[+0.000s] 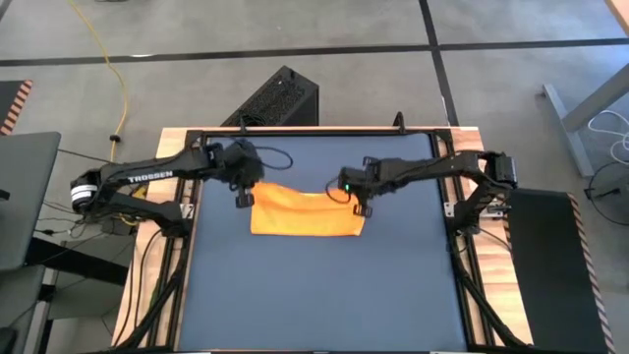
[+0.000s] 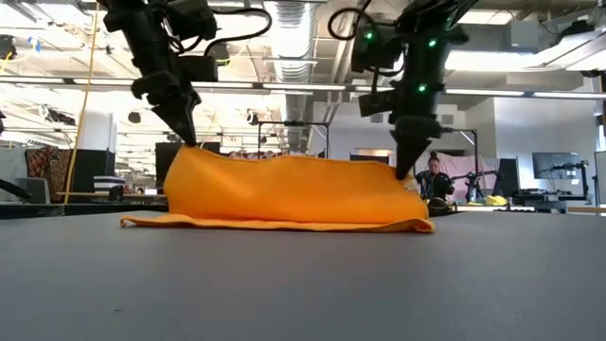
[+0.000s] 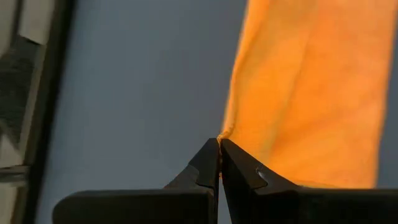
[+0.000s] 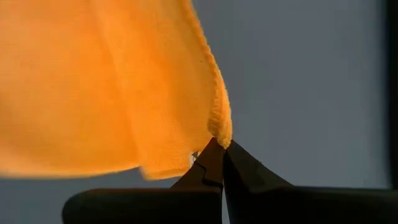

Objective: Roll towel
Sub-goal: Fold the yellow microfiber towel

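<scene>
Between my two grippers hangs the yellow-orange towel (image 1: 306, 211): left gripper (image 1: 243, 200) pinches one raised corner, right gripper (image 1: 361, 207) the other, its lower edge resting on the dark blue tabletop (image 1: 314, 295).

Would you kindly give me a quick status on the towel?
Left tool and right tool shut on towel corners. Far edge lifted, near edge on table. Nothing in the way.

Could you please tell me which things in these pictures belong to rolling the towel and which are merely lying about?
Belonging to the job:
- towel, one edge lifted, the rest on the table
- left tool, shut on one towel corner
- right tool, shut on the other corner

Just lying about:
- black box on the floor beyond the table
- yellow cable on the floor
</scene>
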Action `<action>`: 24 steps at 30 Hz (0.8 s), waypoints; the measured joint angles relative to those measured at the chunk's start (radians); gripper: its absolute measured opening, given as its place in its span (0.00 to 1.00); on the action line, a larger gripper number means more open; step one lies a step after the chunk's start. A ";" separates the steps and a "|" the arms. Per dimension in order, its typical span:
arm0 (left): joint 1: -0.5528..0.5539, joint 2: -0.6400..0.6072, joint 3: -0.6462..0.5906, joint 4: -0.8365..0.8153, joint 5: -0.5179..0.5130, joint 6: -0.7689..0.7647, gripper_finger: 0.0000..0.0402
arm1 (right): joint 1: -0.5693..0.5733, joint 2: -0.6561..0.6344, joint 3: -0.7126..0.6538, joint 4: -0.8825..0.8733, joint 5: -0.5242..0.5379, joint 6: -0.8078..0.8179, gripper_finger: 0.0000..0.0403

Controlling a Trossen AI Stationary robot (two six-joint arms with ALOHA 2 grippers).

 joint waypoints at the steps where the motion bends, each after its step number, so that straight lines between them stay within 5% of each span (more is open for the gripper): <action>1: 0.012 0.000 0.008 0.003 -0.005 0.010 0.00 | -0.018 0.000 0.010 0.000 0.015 -0.012 0.05; 10: 0.087 0.003 0.042 0.007 0.036 0.037 0.00 | -0.115 0.000 0.072 -0.014 0.003 -0.080 0.05; 14: 0.059 0.012 -0.013 -0.010 0.159 -0.017 0.00 | -0.070 0.000 0.052 -0.039 -0.113 -0.058 0.05; 24: -0.093 0.009 -0.150 0.002 0.239 -0.116 0.00 | 0.106 0.002 -0.039 -0.048 -0.170 0.053 0.05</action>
